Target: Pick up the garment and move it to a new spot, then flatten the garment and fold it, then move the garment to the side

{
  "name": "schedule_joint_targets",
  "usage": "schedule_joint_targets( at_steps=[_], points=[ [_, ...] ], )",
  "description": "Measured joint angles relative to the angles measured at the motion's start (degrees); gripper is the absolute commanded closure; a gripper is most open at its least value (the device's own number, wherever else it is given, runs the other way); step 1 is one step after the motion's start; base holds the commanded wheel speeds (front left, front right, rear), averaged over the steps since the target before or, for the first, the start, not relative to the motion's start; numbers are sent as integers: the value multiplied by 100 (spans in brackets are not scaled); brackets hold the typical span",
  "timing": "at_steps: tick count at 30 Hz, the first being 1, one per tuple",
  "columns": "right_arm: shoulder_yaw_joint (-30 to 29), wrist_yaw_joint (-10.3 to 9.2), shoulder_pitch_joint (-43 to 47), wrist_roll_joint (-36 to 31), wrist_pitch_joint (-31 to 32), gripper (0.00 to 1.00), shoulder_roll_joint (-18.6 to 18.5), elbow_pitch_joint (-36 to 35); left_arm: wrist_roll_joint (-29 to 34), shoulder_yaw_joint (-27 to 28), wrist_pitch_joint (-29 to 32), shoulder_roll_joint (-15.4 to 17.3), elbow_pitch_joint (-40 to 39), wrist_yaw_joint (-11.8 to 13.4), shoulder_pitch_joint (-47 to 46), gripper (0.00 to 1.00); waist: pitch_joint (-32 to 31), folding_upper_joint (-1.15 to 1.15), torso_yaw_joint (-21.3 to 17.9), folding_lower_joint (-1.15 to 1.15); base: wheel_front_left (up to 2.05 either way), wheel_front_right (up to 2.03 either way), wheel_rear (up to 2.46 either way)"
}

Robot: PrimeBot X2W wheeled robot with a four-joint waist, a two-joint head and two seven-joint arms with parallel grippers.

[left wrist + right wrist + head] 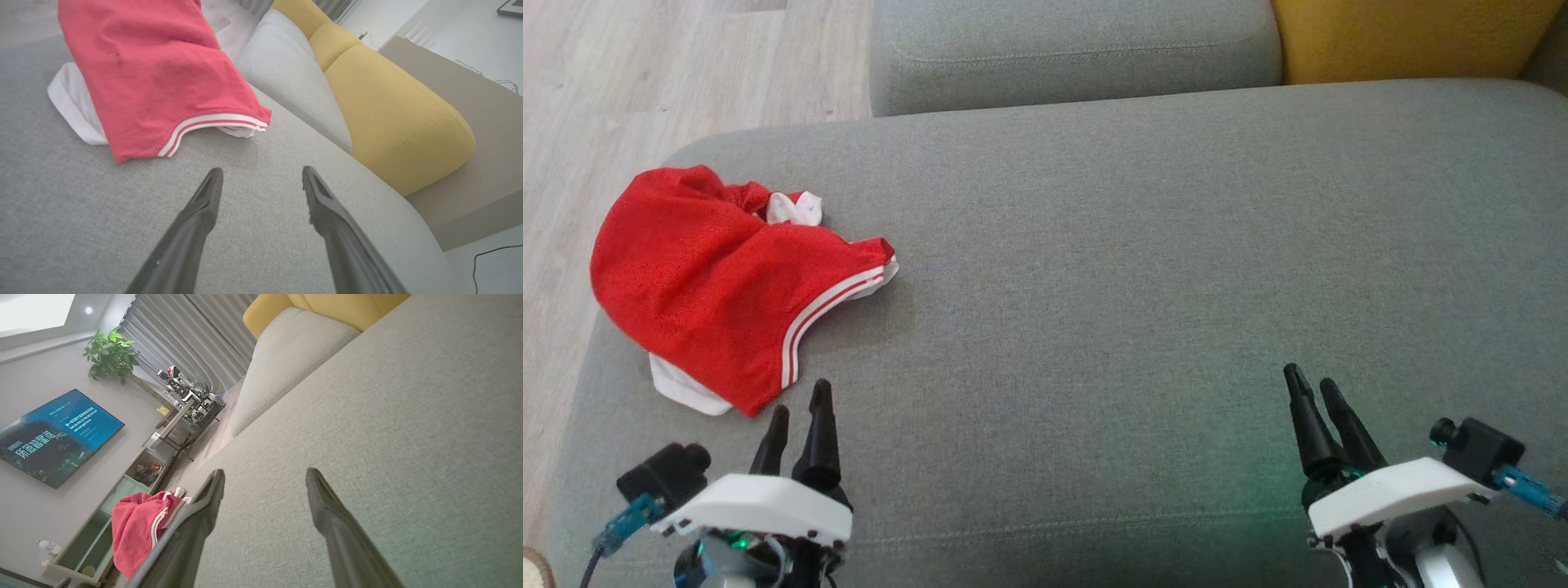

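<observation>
garment (711, 278): red with white trim, lying crumpled at the left edge of the grey seat cushion (1135, 245), just past the left gripper (800, 398). progress: nothing done (pickup, flattening, folding and moving aside all to do). left gripper and right gripper (1309, 376): fingers apart, empty. room: bare cushion centre and right; floor (572, 122) drops away left.

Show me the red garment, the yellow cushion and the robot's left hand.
garment (711, 286), head view, middle of the red cloth.
yellow cushion (400, 122), left wrist view, its broad side.
left hand (801, 398), head view, midway between its fingertips.
</observation>
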Motion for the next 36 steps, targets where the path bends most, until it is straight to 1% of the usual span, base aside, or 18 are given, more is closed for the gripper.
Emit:
schedule_joint_targets(
  at_steps=[10, 12, 16, 20, 31, 36],
  points=[
    [93, 0, -7, -627, -166, 0, -2, -142, 747, -253, -177, 105, -247, 267, -13, 0, -26, 0, -29, 0, 0, 0, 0],
    [123, 0, -11, -759, -208, 0, -2, -166, 901, -335, -219, 135, -289, 286, -32, 0, -35, 0, -34, 0, 0, 0, 0],
    [145, 0, -12, -1046, -270, 0, -3, -200, 1213, -421, -277, 189, -417, 397, -96, 0, -45, 0, -33, 0, 0, 0, 0],
    [181, 0, -17, -1328, -335, 0, -4, -252, 1504, -525, -328, 216, -488, 570, -96, 0, -42, 0, -48, 0, 0, 0, 0],
    [310, 0, -24, -2132, -515, 0, -7, -360, 2286, -850, -531, 380, -736, 846, -97, 0, -85, 0, -66, 0, 0, 0, 0],
    [368, 0, -25, -2477, -594, 0, -9, -397, 2640, -953, -613, 405, -824, 968, -97, 0, -120, 0, -72, 0, 0, 0, 0]
  ],
)
